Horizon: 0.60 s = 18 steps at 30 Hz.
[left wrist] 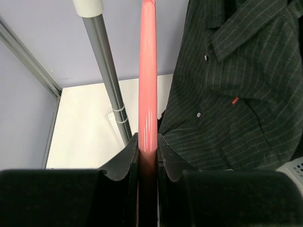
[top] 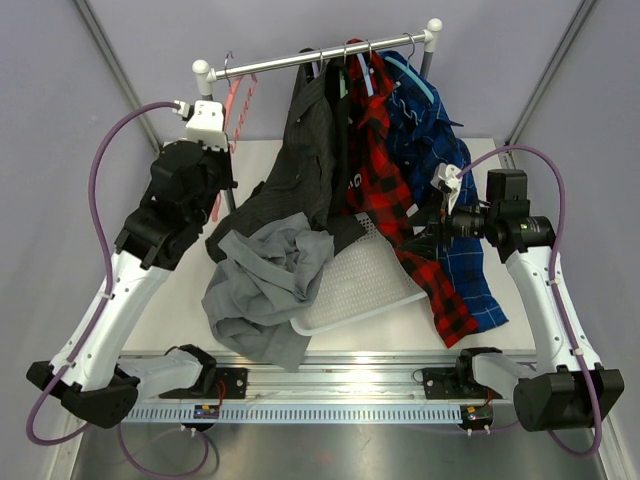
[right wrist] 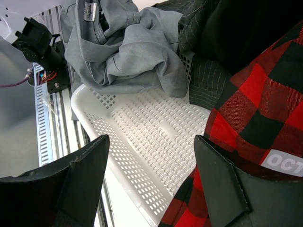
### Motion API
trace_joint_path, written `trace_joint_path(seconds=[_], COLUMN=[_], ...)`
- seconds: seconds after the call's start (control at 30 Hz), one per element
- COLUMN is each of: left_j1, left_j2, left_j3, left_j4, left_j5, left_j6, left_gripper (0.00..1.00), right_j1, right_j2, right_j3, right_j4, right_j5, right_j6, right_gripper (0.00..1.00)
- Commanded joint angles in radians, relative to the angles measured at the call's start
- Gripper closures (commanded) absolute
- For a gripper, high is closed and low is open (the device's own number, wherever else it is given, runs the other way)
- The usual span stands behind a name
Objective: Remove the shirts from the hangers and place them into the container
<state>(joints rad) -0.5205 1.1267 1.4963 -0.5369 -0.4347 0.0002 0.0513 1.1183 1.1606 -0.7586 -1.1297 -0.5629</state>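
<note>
My left gripper [left wrist: 147, 142] is clamped on the pink hanger [left wrist: 147, 71], whose top is cut off in the wrist view. My right gripper [right wrist: 151, 165] gapes wide over the basket [right wrist: 156, 137], holding nothing. The grey shirt [top: 265, 275] hides the basket's left end. The dark shirt [top: 310, 140], red shirt [top: 375, 160] and blue shirt [top: 425, 130] hang far back, their hangers mostly covered.

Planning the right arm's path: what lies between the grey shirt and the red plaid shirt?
Right wrist view: bare mesh of the container, plus a fold of the dark pinstriped shirt.
</note>
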Motion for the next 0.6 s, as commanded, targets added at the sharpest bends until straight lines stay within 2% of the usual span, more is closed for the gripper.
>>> trace_joint_path(seconds=[0.0,0.17,0.43,0.47,0.5,0.57], left_j1=[0.040,0.094,0.122,0.131,0.135,0.149], left_j2=[0.033,0.062,0.025,0.016,0.013,0.002], left_j3=[0.062,0.061,-0.011,-0.024,-0.030,-0.045], left_j4=[0.101,0.097,0.100,0.095,0.092,0.086], left_j5=[-0.007,0.051,0.119,0.138,0.148,0.181], left_j6=[0.004,-0.049,-0.095,-0.101,-0.111,-0.121], left_gripper=[1.00,1.00,1.00,0.98,0.88,0.83], right_j1=[-0.011,-0.034,-0.044,-0.044,-0.044,-0.044], right_j2=[-0.025,-0.032,-0.025,-0.023,-0.022,-0.025], right_j3=[-0.001,-0.002,-0.007,-0.007,-0.007,-0.009], right_j4=[-0.010,-0.008,-0.004,-0.005,-0.005,-0.002], right_j5=[-0.039,-0.059,-0.074,-0.074,-0.076,-0.079], right_j6=[-0.020,-0.019,-0.015,-0.014,-0.014,-0.012], right_gripper=[0.20,0.20,0.20,0.20,0.20,0.20])
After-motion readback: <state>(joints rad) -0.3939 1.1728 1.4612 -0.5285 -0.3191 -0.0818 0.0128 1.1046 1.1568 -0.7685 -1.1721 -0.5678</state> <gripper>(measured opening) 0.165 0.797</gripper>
